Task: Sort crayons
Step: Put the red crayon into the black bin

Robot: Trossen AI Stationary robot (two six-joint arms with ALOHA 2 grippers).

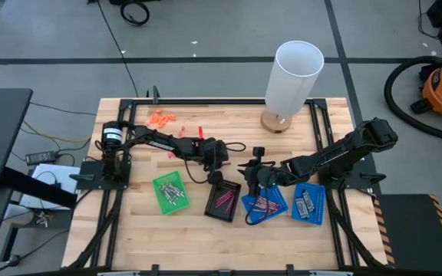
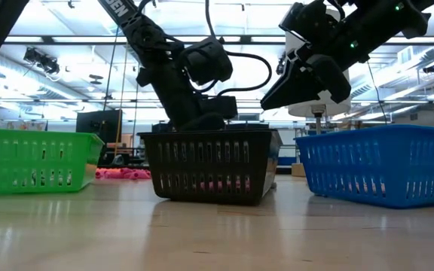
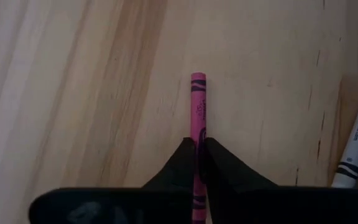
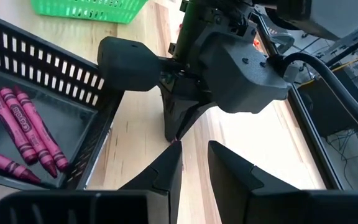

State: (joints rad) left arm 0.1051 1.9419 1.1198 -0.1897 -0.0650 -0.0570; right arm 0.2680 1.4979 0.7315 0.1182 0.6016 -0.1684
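Wooden table (image 1: 129,222) carrying four small trays in a row. Green tray (image 1: 169,192): grey crayons. Black tray (image 1: 223,201): magenta crayons (image 4: 18,127). Two blue trays (image 1: 265,205) (image 1: 309,204), toward 3 o'clock: mixed sticks. Left fingers (image 3: 199,155) closed on a magenta crayon (image 3: 198,102) lying on the table at the black tray's 12 o'clock. Right fingers (image 4: 194,163) slightly parted, empty, above the table just beside.
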